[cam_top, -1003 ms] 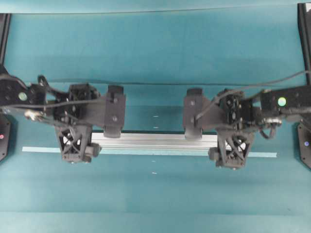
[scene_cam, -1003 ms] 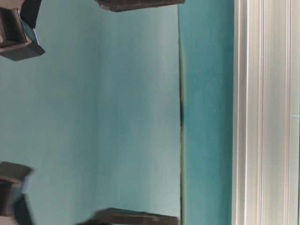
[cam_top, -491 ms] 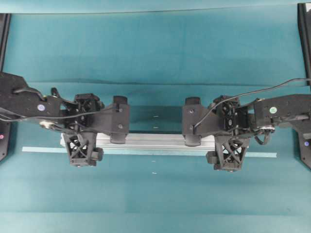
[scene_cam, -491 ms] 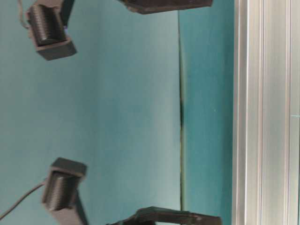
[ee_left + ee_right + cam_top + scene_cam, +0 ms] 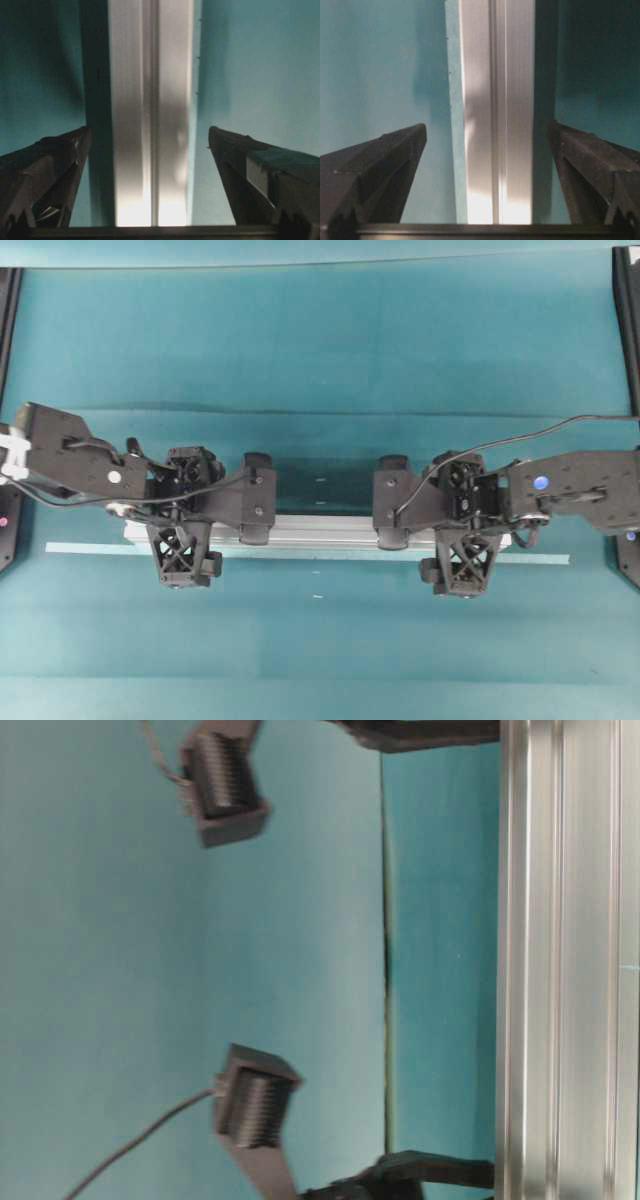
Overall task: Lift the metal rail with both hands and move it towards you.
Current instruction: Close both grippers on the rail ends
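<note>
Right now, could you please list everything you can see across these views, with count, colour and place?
metal rail: one, silver, lying lengthwise across the middle of the table.
tape strip: one, pale teal, flat on the table along the rail's near side.
table: one, teal cover.
left claw: one, black, open, fingers either side of the rail near its left end.
right claw: one, black, open, fingers either side of the rail near its right end.

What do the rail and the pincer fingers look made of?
The metal rail: likely aluminium, with a brushed silver sheen and lengthwise grooves. The left pincer and right pincer fingers: matte black, probably plastic, with a grainy surface and lattice cutouts seen from overhead.
</note>
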`<act>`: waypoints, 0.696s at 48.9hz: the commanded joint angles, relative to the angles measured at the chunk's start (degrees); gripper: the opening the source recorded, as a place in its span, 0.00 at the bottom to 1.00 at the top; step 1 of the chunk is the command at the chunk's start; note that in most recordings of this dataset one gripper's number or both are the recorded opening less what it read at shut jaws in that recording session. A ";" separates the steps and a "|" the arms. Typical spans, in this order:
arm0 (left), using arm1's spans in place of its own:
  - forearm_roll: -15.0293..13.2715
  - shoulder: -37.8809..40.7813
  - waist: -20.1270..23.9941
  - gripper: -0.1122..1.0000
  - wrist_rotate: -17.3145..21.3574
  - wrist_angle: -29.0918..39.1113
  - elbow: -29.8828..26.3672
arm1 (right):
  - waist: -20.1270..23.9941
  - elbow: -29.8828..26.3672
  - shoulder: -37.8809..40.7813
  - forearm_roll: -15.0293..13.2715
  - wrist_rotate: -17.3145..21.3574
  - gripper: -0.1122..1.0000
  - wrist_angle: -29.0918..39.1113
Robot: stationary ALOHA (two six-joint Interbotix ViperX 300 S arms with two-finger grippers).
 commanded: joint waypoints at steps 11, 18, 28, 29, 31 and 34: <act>0.26 0.97 0.35 0.99 -0.09 -2.64 0.18 | 0.09 0.44 2.20 -0.09 0.18 1.00 -3.16; 0.26 1.05 0.44 0.99 -0.09 -3.43 0.53 | -0.09 0.53 2.37 -0.09 0.09 1.00 -3.78; 0.26 1.05 0.35 0.99 -0.09 -3.52 0.97 | -0.26 0.53 2.46 -0.09 0.09 1.00 -4.13; 0.26 1.05 0.35 0.99 -0.09 -3.52 0.88 | -0.26 0.53 2.37 -0.09 0.09 1.00 -4.22; 0.26 1.05 0.35 0.99 -0.09 -3.52 0.97 | -0.35 0.53 2.37 -0.09 0.09 1.00 -4.22; 0.26 1.05 0.35 0.99 -0.09 -3.52 0.97 | -0.44 0.62 2.37 -0.09 0.09 1.00 -4.22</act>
